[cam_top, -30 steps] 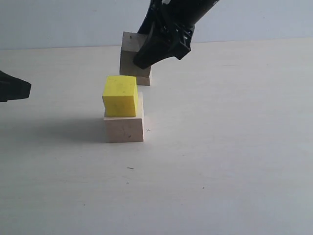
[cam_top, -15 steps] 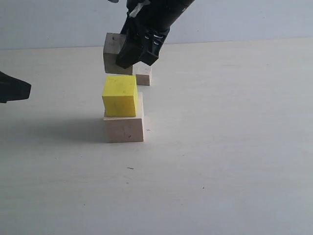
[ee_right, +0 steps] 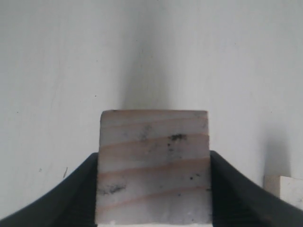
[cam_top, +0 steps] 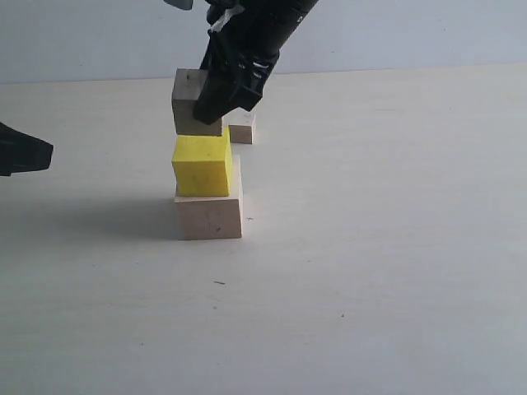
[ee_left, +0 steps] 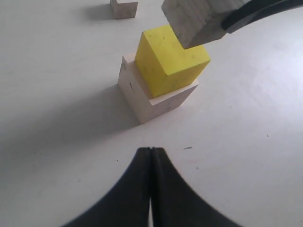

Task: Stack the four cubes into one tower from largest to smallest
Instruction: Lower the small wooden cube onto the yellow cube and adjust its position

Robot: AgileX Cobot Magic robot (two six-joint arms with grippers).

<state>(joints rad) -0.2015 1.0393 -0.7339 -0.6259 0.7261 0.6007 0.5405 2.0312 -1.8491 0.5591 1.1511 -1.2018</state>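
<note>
The yellow cube (cam_top: pixel 202 163) (ee_left: pixel 168 61) sits on the largest pale wood cube (cam_top: pixel 208 216) (ee_left: pixel 151 97). My right gripper (cam_top: pixel 207 107) (ee_right: pixel 154 189) is shut on a small pale wood cube (cam_top: pixel 188 103) (ee_left: pixel 199 19) (ee_right: pixel 154 165), holding it right at the yellow cube's top. I cannot tell whether the two touch. The other small pale wood cube (cam_top: pixel 241 126) (ee_left: pixel 124 7) (ee_right: pixel 284 191) rests on the table behind the stack. My left gripper (cam_top: pixel 25 155) (ee_left: pixel 150 151) is shut and empty, off to the left of the stack.
The pale tabletop (cam_top: pixel 370 247) stretches to a light wall at the back. The right arm (cam_top: pixel 263 33) reaches down across the middle from above.
The right gripper has carried the small wood cube leftward from beside the far small cube, then lowered it toward the yellow cube's top. The left gripper has stayed still.
</note>
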